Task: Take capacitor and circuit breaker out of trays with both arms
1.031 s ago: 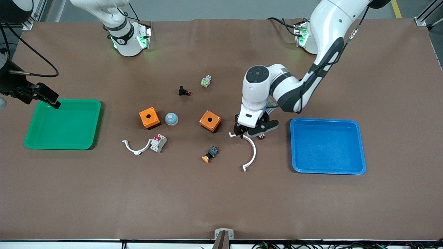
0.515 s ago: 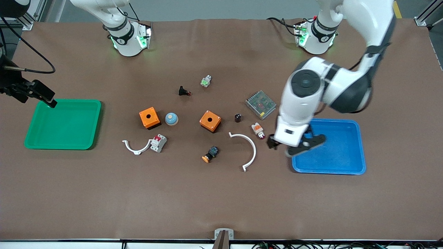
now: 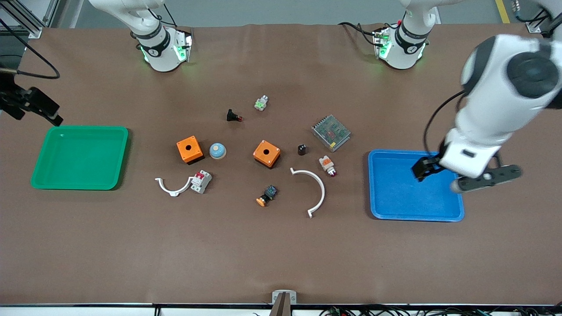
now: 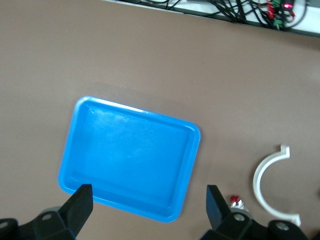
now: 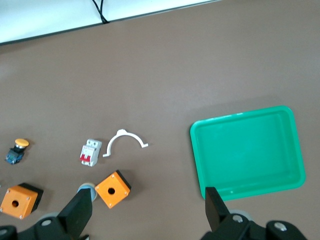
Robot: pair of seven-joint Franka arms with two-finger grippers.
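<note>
The circuit breaker (image 3: pixel 201 181) lies on the mat, touching one end of a small white clip (image 3: pixel 170 187) at its eight o'clock. It is well apart from the green tray (image 3: pixel 123 158). The capacitor (image 3: pixel 302 149) stands at three o'clock of an orange box (image 3: pixel 266 153); it is tiny, but I take it for upright. It is well clear of the blue tray (image 3: pixel 373 184).

Both trays look bare, so I judge what is left is to take the arms clear. The left gripper (image 4: pixel 148 199) hangs over the blue tray with its jaws wide and nothing in them. The right gripper (image 5: pixel 146 199) is over the mat at the green tray's eleven o'clock, also wide and holding nothing.

I would lift straight up before swinging, since loose parts crowd the middle. A large white arc (image 3: pixel 317 193) and a white-and-orange part (image 3: pixel 327 164) lie by the capacitor. Nearer me sits a meshed grey module (image 3: pixel 331 132).
</note>
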